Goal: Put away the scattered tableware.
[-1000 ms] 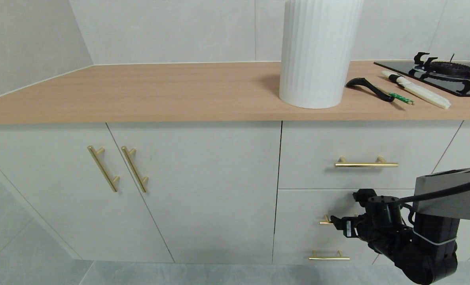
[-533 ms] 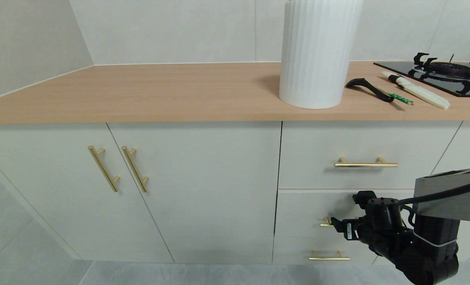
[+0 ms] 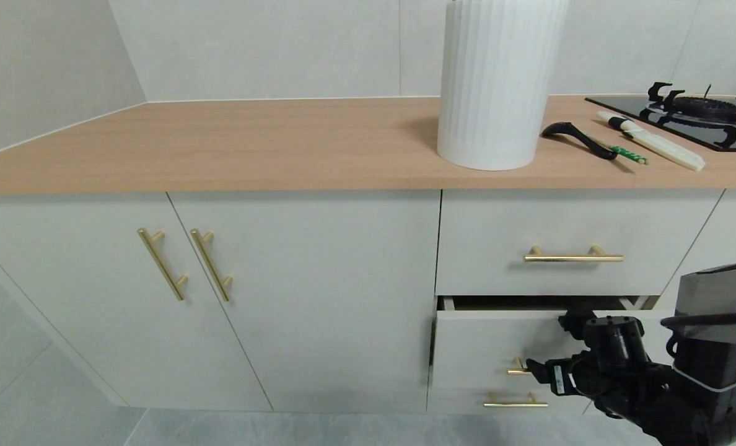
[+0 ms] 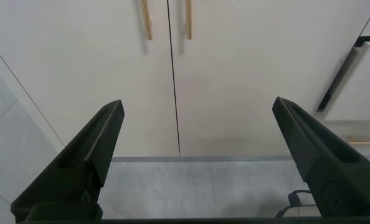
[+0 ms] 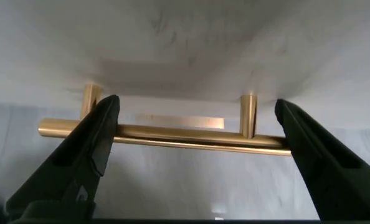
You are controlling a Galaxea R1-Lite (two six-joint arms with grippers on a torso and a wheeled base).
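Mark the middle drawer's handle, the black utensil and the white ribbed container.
middle drawer's handle [image 5: 179, 138]: right wrist view, bar between its posts.
black utensil [image 3: 582, 140]: head view, its shaft.
white ribbed container [image 3: 498, 87]: head view, its side wall.

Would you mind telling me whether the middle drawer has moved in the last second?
Yes: the middle drawer has slid out, opening a gap below the top drawer.

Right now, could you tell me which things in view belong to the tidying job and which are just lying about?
Job: black ladle, green stick, white utensil on the counter; part-open middle drawer, its handle at the jaws of the right gripper.
Lying about: white ribbed container, stove burner, double cabinet doors.
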